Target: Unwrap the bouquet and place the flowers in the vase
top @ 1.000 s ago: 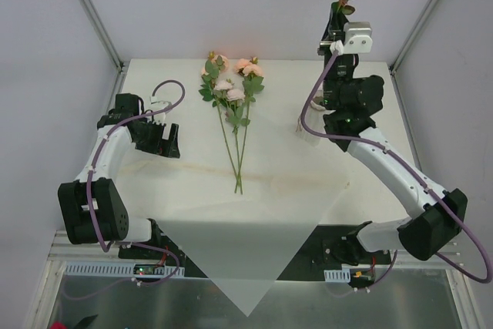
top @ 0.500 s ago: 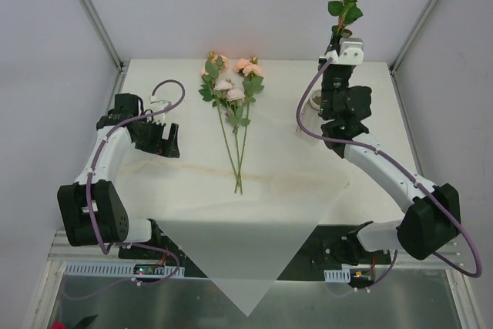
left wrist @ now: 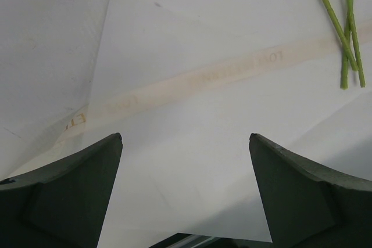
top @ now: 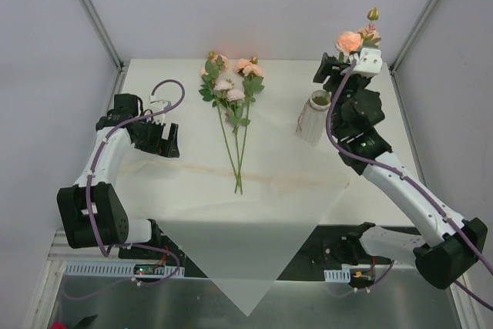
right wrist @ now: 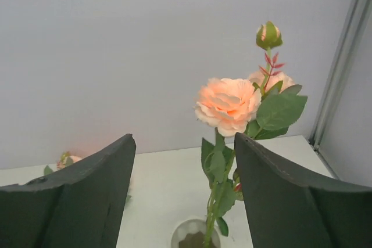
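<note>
While one peach-pink flower (right wrist: 228, 105) is standing upright in the vase (top: 311, 121), its thin green stem is running down into the narrow mouth and its bloom is rising well above the rim, with a closed bud (right wrist: 268, 34) sitting higher still. The vase is standing on the far right part of the table (top: 289, 75), at the right edge of the white paper (top: 254, 229).

The right gripper (right wrist: 183, 149) is hovering above the vase with its fingers spread wide. In the right wrist view the stem is passing through the gap between them, nearer the right-hand finger, and neither finger is visibly pressing on it.

The other flowers (top: 231, 102) are lying flat on the opened paper near the middle of the table, well apart from the vase. Their blooms are pointing toward the far edge and their cut stem ends are meeting near a pale tan band (left wrist: 192, 79) that is crossing the sheet. One corner of the paper is hanging over the near edge of the table.

The left gripper (left wrist: 185, 143) is sitting low over the left part of the paper, to the left of the stems, with its fingers standing wide apart and holding nothing.
</note>
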You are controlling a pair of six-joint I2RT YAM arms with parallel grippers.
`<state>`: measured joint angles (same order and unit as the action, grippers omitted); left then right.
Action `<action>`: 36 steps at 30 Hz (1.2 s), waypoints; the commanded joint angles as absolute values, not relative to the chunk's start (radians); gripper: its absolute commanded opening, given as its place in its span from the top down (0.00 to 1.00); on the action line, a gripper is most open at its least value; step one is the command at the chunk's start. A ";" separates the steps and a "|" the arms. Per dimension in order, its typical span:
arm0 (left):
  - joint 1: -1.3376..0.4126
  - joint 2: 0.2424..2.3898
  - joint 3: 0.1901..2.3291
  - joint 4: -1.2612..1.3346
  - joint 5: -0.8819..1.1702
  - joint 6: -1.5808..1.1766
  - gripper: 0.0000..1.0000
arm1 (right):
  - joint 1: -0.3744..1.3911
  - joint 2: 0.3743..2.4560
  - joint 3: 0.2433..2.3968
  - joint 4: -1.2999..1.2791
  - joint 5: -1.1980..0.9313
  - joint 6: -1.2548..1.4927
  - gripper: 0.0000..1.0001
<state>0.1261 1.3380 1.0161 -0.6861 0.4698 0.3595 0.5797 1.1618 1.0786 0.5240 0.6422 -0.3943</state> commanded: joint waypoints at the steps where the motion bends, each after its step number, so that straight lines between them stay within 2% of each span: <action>1: 0.133 1.307 1.019 -0.686 0.483 0.376 0.09 | 0.646 1.111 1.120 0.396 0.669 -0.330 0.30; 5: 0.132 1.308 1.023 -0.683 0.486 0.367 0.09 | 0.730 1.140 1.153 0.370 0.641 -0.367 0.31; 11: 0.133 1.307 1.014 -0.675 0.477 0.365 0.09 | 0.825 1.288 1.230 0.292 0.565 -0.348 0.31; 16: 0.132 1.301 1.006 -0.669 0.469 0.373 0.09 | 0.828 1.527 1.363 0.135 0.505 -0.224 0.29; 23: 0.132 1.302 1.000 -0.663 0.463 0.376 0.09 | 0.789 1.940 1.673 -0.187 0.339 -0.065 0.29; 29: 0.133 1.304 0.988 -0.655 0.454 0.388 0.09 | 0.744 2.104 1.723 -0.222 0.304 -0.003 0.32; 36: 0.133 1.310 0.988 -0.652 0.448 0.396 0.09 | 0.729 2.190 1.772 -0.244 0.285 -0.003 0.36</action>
